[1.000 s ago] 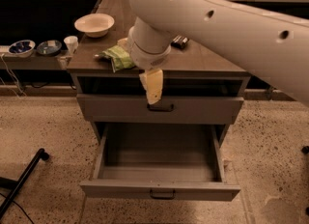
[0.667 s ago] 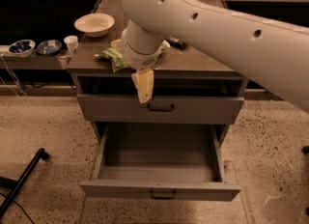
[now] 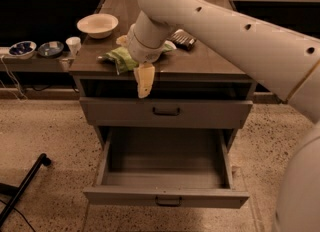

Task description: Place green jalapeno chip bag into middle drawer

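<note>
The green jalapeno chip bag (image 3: 119, 59) lies crinkled on the dark cabinet top (image 3: 210, 61), near its front left, partly hidden behind my white arm. My gripper (image 3: 144, 83) hangs down in front of the cabinet top's front edge, just right of and below the bag, above the shut upper drawer front (image 3: 166, 112). The middle drawer (image 3: 165, 197) is pulled out wide open below it, and its grey inside shows nothing in it.
A cream bowl (image 3: 97, 25) and a small dark ridged packet (image 3: 183, 39) sit on the cabinet top. Two small bowls (image 3: 23, 49) and a white cup (image 3: 73, 44) stand on a low shelf to the left. A black pole (image 3: 24, 188) lies on the speckled floor at the lower left.
My arm has swung left, and the gripper has moved left along the cabinet's front edge, closer to the chip bag. The bag and the drawers have not moved.
</note>
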Robot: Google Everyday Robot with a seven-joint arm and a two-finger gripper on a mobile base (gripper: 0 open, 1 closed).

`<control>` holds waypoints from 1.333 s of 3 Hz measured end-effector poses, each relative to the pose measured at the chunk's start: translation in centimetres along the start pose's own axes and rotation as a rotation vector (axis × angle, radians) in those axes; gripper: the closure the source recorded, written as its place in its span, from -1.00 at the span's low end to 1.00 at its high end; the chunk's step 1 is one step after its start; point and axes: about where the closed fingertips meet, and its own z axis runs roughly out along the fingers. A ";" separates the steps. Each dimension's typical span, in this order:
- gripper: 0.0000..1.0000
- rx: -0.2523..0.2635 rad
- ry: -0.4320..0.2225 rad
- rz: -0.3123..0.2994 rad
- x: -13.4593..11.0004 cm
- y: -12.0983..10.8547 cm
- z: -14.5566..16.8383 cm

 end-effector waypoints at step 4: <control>0.78 0.010 -0.175 0.136 -1.4 0.0 -0.6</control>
